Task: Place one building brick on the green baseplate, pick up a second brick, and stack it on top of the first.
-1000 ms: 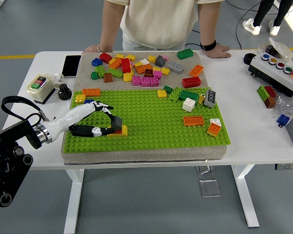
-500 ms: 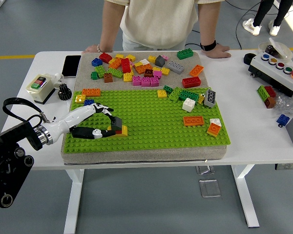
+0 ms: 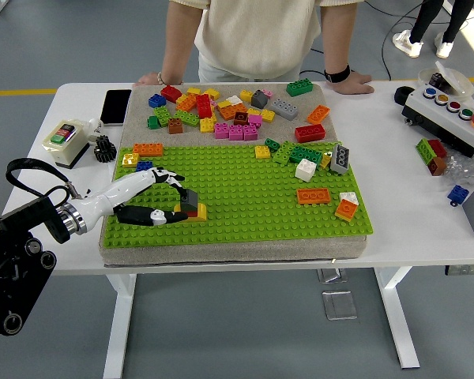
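White bench (image 3: 79, 99) on grey floor; cloth pad carrying green baseplate (image 3: 245, 197), loose bricks heaped along far edge (image 3: 221, 110), a few scattered on plate at right. Phone (image 3: 115, 106), small control box (image 3: 65, 138) and black gear-like part (image 3: 103, 148) at left; button panel (image 3: 446, 110) and more bricks at right. Person's hands (image 3: 355, 81) resting on far edge of bench, holding nothing.

Left hand (image 3: 172, 200) reaching in from left over near-left corner of baseplate, fingers spread wide at grey brick (image 3: 189, 197), thumb low along plate. Grey brick sitting on top of yellow brick (image 3: 193, 213), itself on baseplate; small red piece between them, exact seating too small to tell.

Compared with half a second and one second earlier: forearm drawn slightly right and lower, hand and stack nearly unmoved, grey brick at same spot and height. Judged as pressing or settling phase: second brick already over first, studs probably engaging, release not yet made. Remaining: withdrawal of hand without tipping stack.

Right hand out of view.
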